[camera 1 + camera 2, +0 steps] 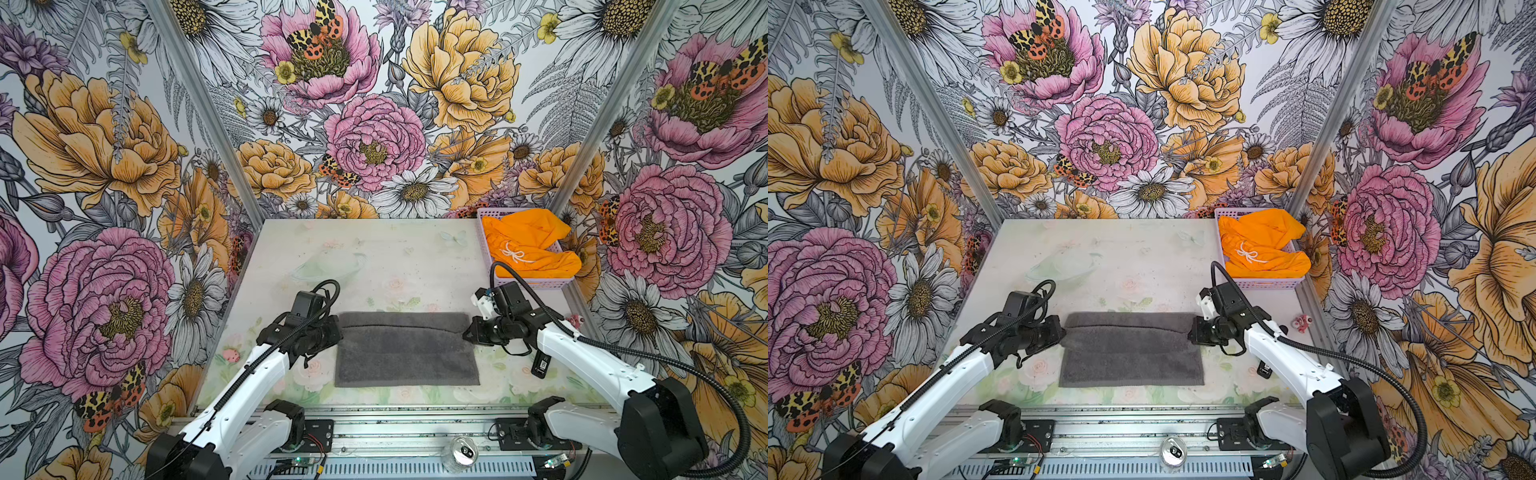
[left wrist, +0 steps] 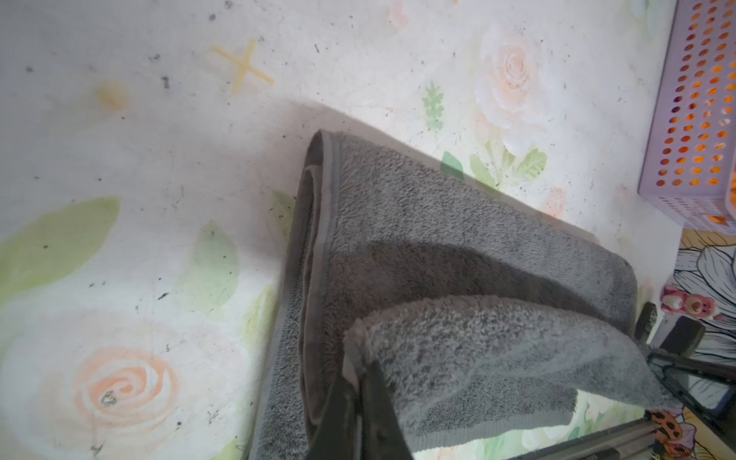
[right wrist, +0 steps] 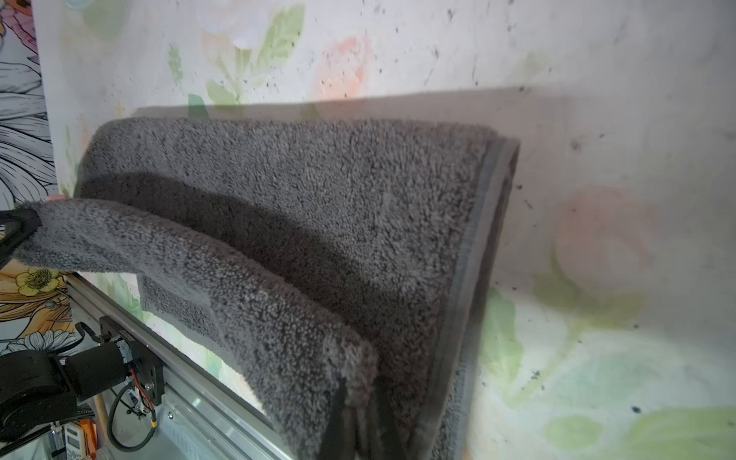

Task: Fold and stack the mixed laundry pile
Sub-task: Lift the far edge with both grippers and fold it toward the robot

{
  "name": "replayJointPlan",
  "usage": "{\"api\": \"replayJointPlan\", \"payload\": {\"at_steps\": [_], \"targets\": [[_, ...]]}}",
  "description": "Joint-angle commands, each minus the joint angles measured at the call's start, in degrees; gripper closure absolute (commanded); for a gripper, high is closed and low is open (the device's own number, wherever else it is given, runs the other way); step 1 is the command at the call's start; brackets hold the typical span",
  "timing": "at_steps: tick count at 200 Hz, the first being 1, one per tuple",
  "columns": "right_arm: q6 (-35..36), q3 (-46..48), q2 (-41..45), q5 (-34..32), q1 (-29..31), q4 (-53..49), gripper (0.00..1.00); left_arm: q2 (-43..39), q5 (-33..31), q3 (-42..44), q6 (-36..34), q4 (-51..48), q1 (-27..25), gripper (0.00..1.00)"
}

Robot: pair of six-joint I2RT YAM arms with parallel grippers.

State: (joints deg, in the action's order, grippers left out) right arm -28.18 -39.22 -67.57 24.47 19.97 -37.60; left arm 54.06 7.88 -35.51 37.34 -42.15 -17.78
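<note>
To keep the lifted flap level end to end, pinches the dark grey towel (image 1: 407,357) on the table (image 1: 374,257) at two corners of the same edge, left gripper (image 2: 358,378) and right gripper (image 3: 358,394) both clamped narrow on terry. Leaves the orange shorts (image 1: 532,253) heaped in the lavender basket (image 1: 544,284), far right corner.

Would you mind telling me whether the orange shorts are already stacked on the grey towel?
No, the orange shorts lie in the lavender basket, apart from the grey towel.

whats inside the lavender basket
Orange shorts with a white drawstring fill the lavender basket, bulging over its rim. Anything beneath them, and the basket's floor, is covered.
</note>
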Motion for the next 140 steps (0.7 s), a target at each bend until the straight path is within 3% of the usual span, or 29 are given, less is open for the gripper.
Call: {"api": "replayJointPlan", "payload": {"at_steps": [1,54,140], "targets": [[-3.54,1.85,1.18,-2.81,0.26,-1.19,1.00,-2.32,-5.51,1.22,4.32,-3.16,-1.19,1.00],[-7.18,3.53,6.55,-5.92,-0.30,-1.65,1.00,-6.21,-7.92,1.23,5.61,-4.60,-1.89,1.00],[-6.84,6.39,4.47,-7.30,-0.29,-1.83,1.00,-10.27,-14.68,4.98,15.70,-8.83,-11.30,1.00]]}}
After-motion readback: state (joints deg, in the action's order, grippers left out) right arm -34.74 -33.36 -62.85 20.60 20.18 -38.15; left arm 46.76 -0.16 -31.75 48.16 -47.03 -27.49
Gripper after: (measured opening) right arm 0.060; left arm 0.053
